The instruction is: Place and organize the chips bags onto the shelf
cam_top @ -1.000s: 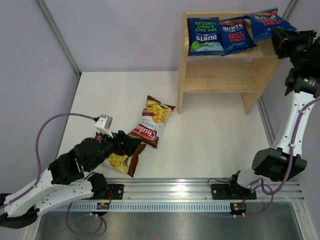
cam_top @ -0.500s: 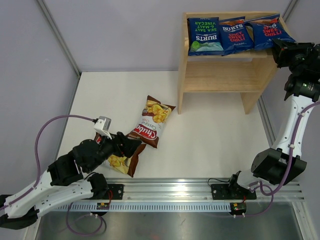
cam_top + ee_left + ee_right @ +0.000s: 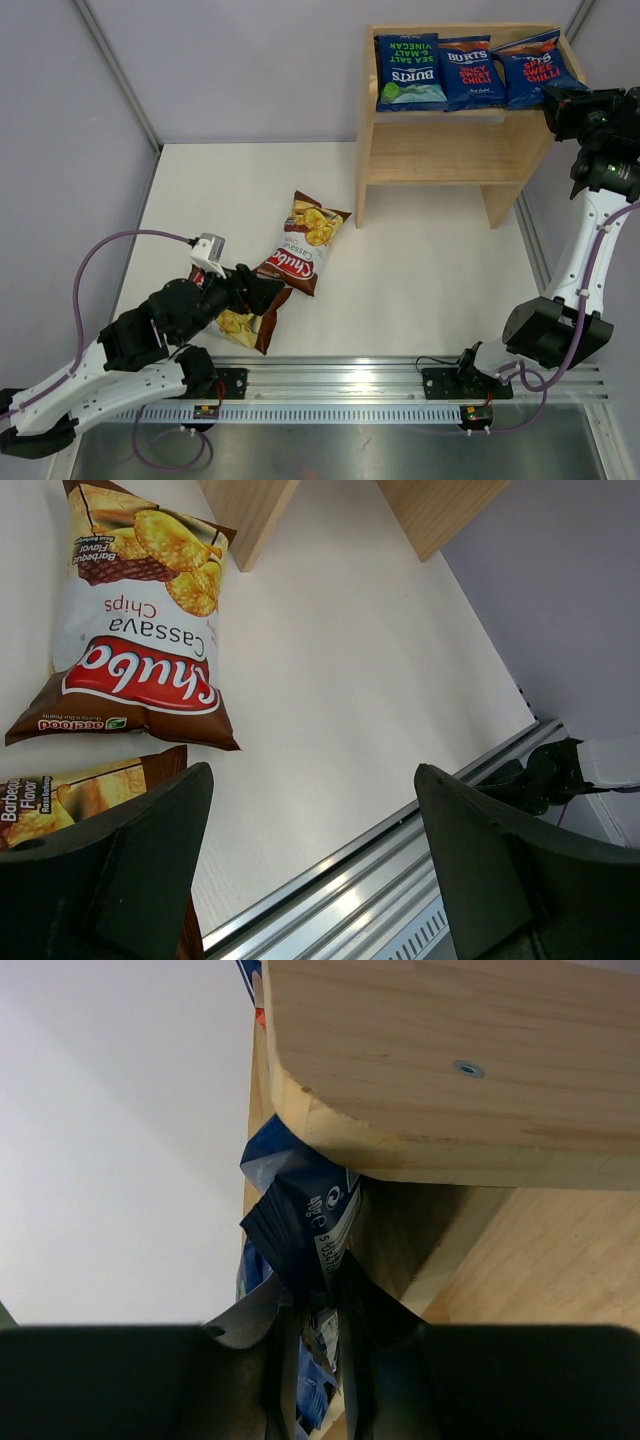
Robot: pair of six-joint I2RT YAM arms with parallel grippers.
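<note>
Right wrist: Burts bag (image 3: 300, 1222) corner is clamped by right gripper (image 3: 318, 1345) beside shelf (image 3: 450, 1070) panel; if withdrawn unreleased, the bag could be dragged off. Left gripper (image 3: 310, 800) is held agape.

Dark blue is seen on three bags: the left Burts bag (image 3: 410, 70) is lettered green and white, the middle Burts bag (image 3: 473, 70) and right Burts bag (image 3: 537, 66) red and white. The Chuba bag (image 3: 303, 245) is patterned brown and white, with a red logo and yellow chips printed. The shelf (image 3: 440, 150) is pale wood, the surface (image 3: 420, 280) white.
</note>
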